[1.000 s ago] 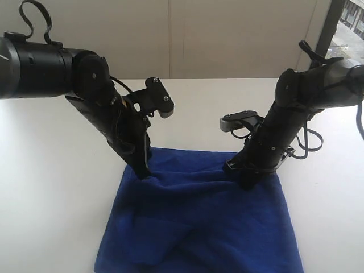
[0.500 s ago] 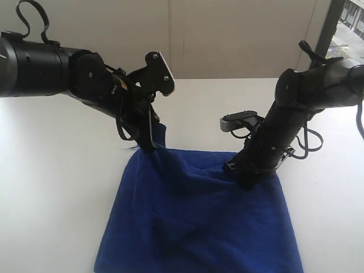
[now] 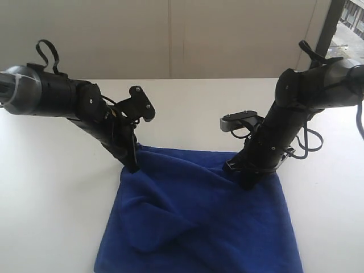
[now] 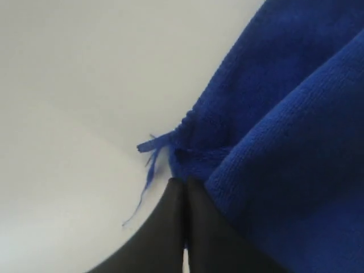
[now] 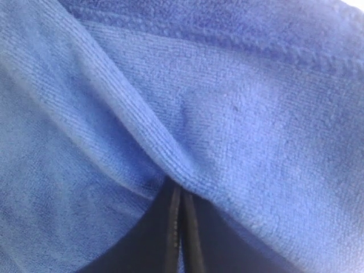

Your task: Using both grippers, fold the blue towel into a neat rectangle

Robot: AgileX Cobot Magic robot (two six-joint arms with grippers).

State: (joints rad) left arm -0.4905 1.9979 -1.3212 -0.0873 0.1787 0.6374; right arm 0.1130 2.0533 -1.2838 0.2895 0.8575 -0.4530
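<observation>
Shows a blue towel point(image 3: 216, 227) lying rumpled on a white desk point(image 3: 51, 187), with its near edge cut off by the bottom of the exterior view and a loose diagonal fold across its left half.

Shows the left end effector point(image 3: 132, 166) raised at the far left corner, jaws pressed shut, apparently pinching the hem just beside a frayed thread point(image 4: 149, 147).

Shows the right end effector point(image 3: 248, 183) down near the far right corner, a little inside the edge, jaws likewise shut with a ridge of cloth bunched at the tips. Hard to tell how much cloth sits between them.

Probably still straightening the towel before the first fold, which may bring the far edge over to the near one. To do it well:
- Lift both corners together and to the same height.
- Pull the far edge taut between the two grips.
- Carry it level toward the near edge.
- Lay corner on corner before letting go.

Beware the slack fold on the left, likely to get trapped underneath as a wrinkle unless drawn flat first.
</observation>
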